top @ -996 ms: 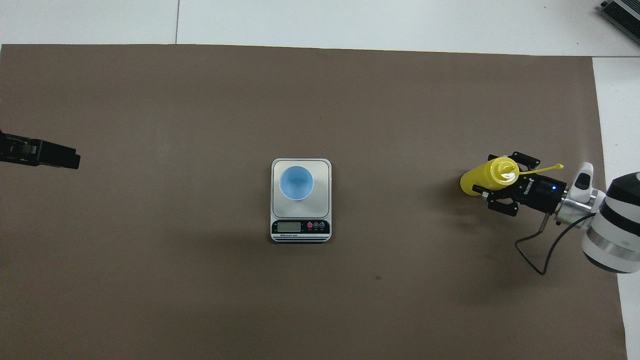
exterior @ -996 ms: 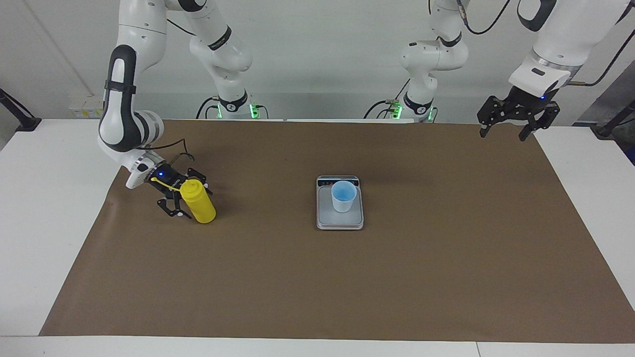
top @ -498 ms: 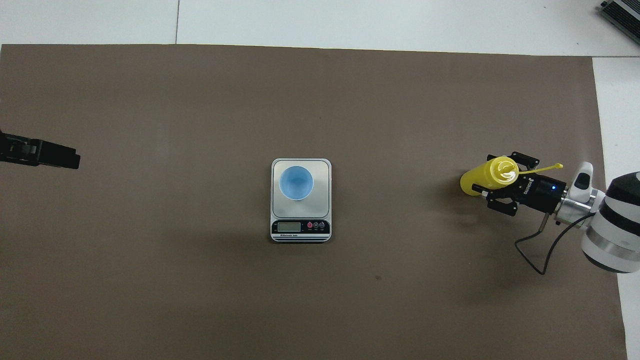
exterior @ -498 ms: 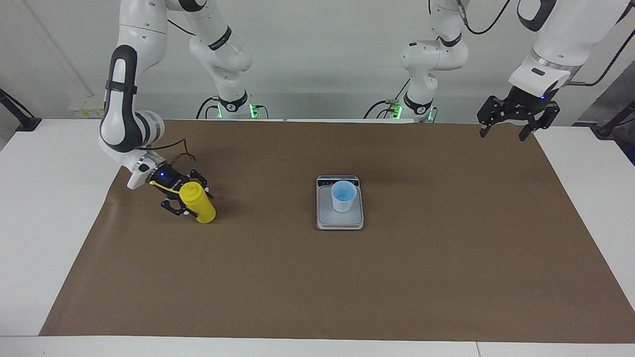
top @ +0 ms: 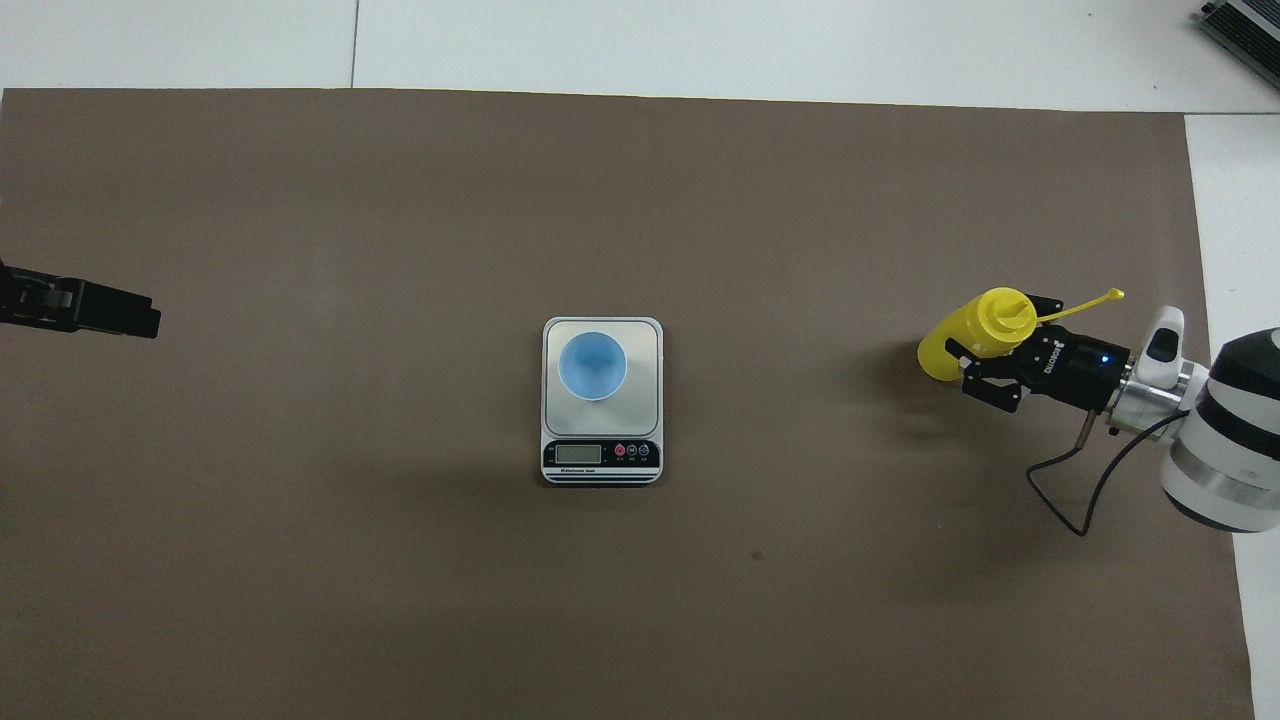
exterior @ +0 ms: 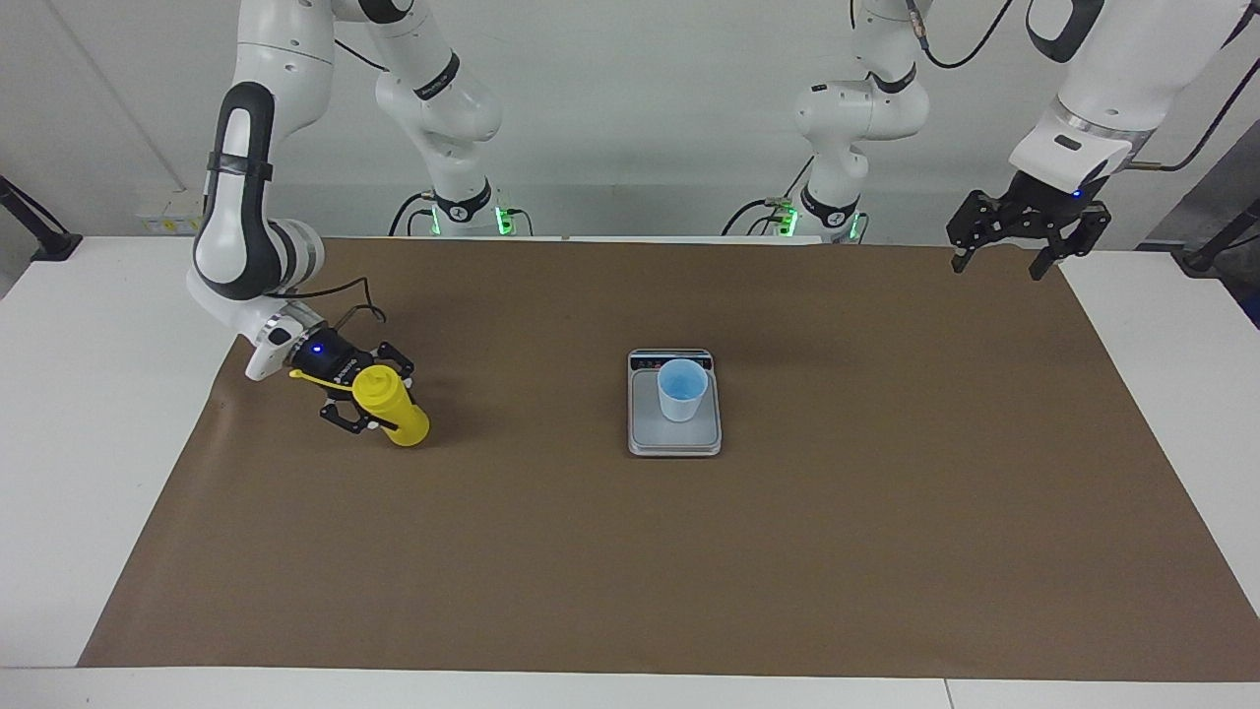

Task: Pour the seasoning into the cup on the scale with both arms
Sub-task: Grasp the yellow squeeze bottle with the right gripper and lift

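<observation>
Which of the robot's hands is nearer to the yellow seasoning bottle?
The right. The right hand is shut on the seasoning bottle at the right arm's end of the mat; the left hand waits, open, raised at the left arm's end.

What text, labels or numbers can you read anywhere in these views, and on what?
Scale: display strip and the print under it are too small to read; its three round buttons carry unreadable symbols.
Right gripper: white lettering on its black body, too blurred to read.
No other text shows.
</observation>
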`<move>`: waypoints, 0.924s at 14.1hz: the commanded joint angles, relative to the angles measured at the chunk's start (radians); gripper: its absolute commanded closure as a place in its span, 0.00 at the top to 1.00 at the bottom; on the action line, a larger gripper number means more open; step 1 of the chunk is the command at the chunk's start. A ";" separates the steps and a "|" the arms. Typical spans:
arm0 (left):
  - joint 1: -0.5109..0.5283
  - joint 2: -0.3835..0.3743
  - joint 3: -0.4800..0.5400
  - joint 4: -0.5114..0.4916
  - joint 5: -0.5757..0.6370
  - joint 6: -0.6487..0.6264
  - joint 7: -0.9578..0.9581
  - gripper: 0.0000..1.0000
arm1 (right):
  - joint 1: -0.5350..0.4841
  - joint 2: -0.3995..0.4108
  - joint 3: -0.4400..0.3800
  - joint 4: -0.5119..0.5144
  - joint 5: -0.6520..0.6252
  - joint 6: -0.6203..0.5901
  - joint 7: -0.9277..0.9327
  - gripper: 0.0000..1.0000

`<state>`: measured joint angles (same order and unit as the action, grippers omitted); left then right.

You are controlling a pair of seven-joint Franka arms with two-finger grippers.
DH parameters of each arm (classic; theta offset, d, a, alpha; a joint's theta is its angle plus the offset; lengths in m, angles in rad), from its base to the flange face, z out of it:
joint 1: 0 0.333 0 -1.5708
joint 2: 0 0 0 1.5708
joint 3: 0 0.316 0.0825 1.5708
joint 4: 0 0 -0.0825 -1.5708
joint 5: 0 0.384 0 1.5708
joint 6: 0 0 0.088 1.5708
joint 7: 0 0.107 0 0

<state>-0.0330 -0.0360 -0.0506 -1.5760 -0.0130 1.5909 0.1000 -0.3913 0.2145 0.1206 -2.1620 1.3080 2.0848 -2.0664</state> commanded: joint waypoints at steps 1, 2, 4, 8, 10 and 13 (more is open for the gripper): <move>0.013 -0.024 -0.003 -0.022 -0.016 -0.011 0.006 1.00 | 0.000 -0.050 0.004 0.034 -0.111 0.003 0.130 0.16; 0.013 -0.024 -0.003 -0.022 -0.015 -0.011 0.006 1.00 | 0.006 -0.062 0.004 0.043 -0.153 0.004 0.173 0.16; 0.013 -0.024 -0.003 -0.022 -0.015 -0.011 0.006 1.00 | 0.018 -0.079 0.005 0.059 -0.219 0.004 0.238 0.16; 0.013 -0.024 -0.003 -0.022 -0.015 -0.011 0.006 1.00 | 0.077 -0.099 0.008 0.089 -0.332 0.018 0.350 0.11; 0.013 -0.024 -0.003 -0.022 -0.015 -0.011 0.006 1.00 | 0.104 -0.095 0.008 0.103 -0.377 0.035 0.390 0.06; 0.013 -0.024 -0.003 -0.022 -0.015 -0.011 0.006 1.00 | 0.149 -0.092 0.010 0.103 -0.401 0.075 0.394 0.00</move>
<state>-0.0330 -0.0360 -0.0506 -1.5760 -0.0130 1.5908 0.1000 -0.2632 0.1284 0.1232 -2.0669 0.9425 2.1273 -1.7054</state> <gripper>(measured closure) 0.000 0.529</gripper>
